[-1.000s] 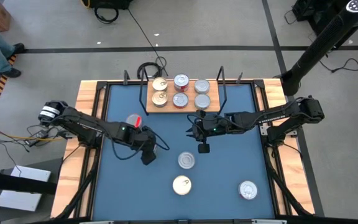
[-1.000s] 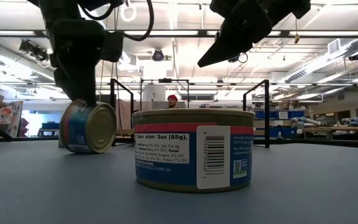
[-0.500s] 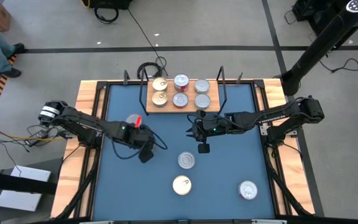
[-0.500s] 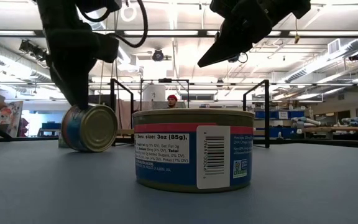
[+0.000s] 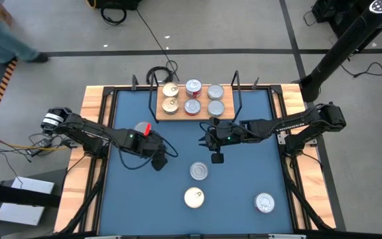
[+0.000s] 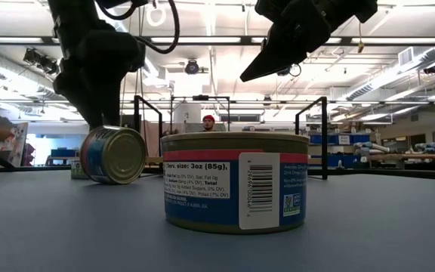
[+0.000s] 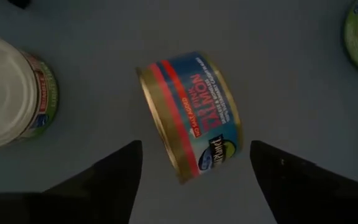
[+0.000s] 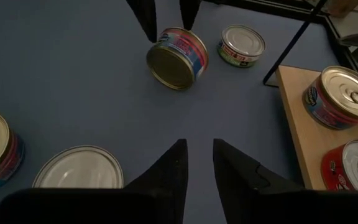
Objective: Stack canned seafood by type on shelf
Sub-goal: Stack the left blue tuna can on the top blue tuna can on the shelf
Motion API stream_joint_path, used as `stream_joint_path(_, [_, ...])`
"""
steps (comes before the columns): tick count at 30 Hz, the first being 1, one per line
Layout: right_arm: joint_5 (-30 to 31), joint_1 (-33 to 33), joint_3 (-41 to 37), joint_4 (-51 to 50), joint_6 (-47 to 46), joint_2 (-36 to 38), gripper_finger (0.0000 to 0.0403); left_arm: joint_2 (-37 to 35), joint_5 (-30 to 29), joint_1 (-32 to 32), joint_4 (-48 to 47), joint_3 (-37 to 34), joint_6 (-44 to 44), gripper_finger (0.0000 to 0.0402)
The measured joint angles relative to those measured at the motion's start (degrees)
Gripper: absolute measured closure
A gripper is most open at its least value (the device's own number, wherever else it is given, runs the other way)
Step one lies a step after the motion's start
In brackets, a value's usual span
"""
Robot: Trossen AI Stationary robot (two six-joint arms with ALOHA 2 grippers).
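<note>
Left claw (image 7: 191, 165) spread above tipped can (image 7: 188, 121), seemingly apart

**Open table at the edges, crowded middle**

Bare blue table (image 5: 257, 166) lies between the right gripper (image 5: 217, 157) and the lone tin (image 5: 264, 202) near the front right corner, and along the left side in front of the left gripper (image 5: 158, 163). Two tins (image 5: 199, 171) (image 5: 193, 197) stand in the middle lane between the arms. A tipped tin (image 6: 114, 155) lies on its side just under the left gripper's spread fingers. The shelf (image 5: 192, 115) carries six tins; black wire frames (image 5: 237, 93) fence its two ends
</note>
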State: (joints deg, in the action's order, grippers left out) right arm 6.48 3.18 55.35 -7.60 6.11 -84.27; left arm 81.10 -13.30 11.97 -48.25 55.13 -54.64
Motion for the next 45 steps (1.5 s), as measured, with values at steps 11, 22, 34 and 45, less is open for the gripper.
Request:
stream_joint_path(11, [-0.07, 0.0, 0.0, -0.05, 0.0, 0.0, 0.0316, 1.12, -3.69, 1.28, 1.65, 0.0, -5.63, 0.0072])
stream_joint_path(22, [-0.07, 0.0, 0.01, -0.17, 0.0, 0.0, 0.0318, 4.41, -5.35, 1.28, 1.74, 0.0, -4.25, 0.0076])
stream_joint_path(34, [-0.07, 0.0, 0.0, -0.2, 0.0, 0.0, 0.0316, 4.31, -5.68, 1.28, -3.08, 2.53, -2.43, 0.0181])
stream_joint_path(45, [-0.07, 0.0, 0.0, -0.22, 0.02, 0.0, 0.0315, 4.24, -5.91, 1.28, -2.68, 2.6, 1.62, 0.0245])
